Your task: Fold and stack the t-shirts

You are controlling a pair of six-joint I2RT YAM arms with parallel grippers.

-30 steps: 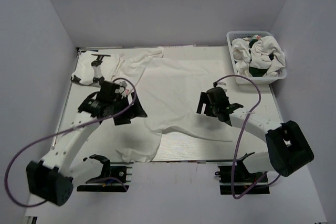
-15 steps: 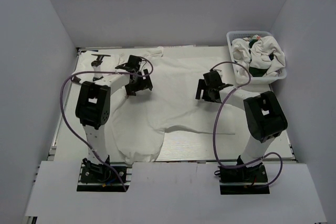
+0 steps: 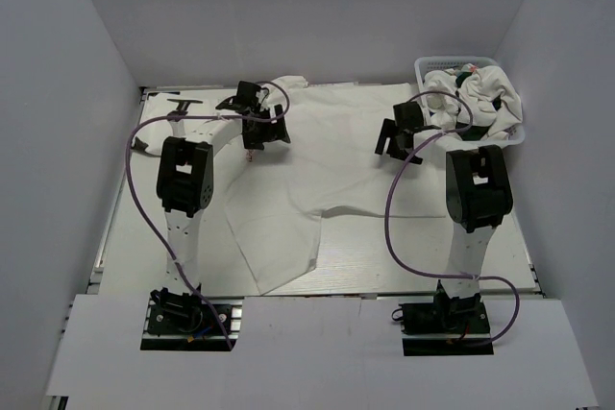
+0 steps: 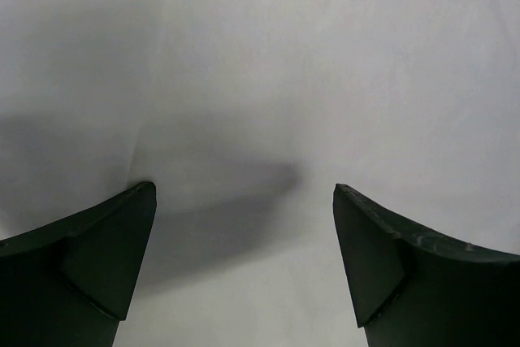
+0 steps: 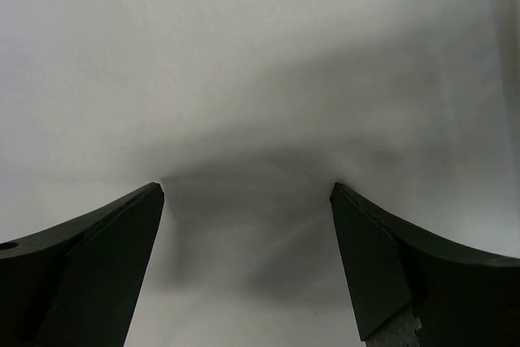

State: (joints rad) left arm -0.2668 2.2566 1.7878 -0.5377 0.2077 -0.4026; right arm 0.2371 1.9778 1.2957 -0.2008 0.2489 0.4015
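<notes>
Left claw (image 3: 261, 130) and right claw (image 3: 396, 139) both gape wide, holding nothing, low over the flat t-shirt (image 3: 317, 175) spread on the bench (image 3: 384, 271) left of the basket (image 3: 421, 67); risk is that closing on flat cloth may pinch nothing or drag it, wrinkling the spread.

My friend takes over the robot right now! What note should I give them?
The left pincer is open and empty, above the spread t-shirt.
The right pincer is open and empty too, above the same shirt, near the basket.
More crumpled t-shirts sit in the basket.
Done: one shirt laid out on the table.
Left: fold it, fold the others, stack them all.
</notes>
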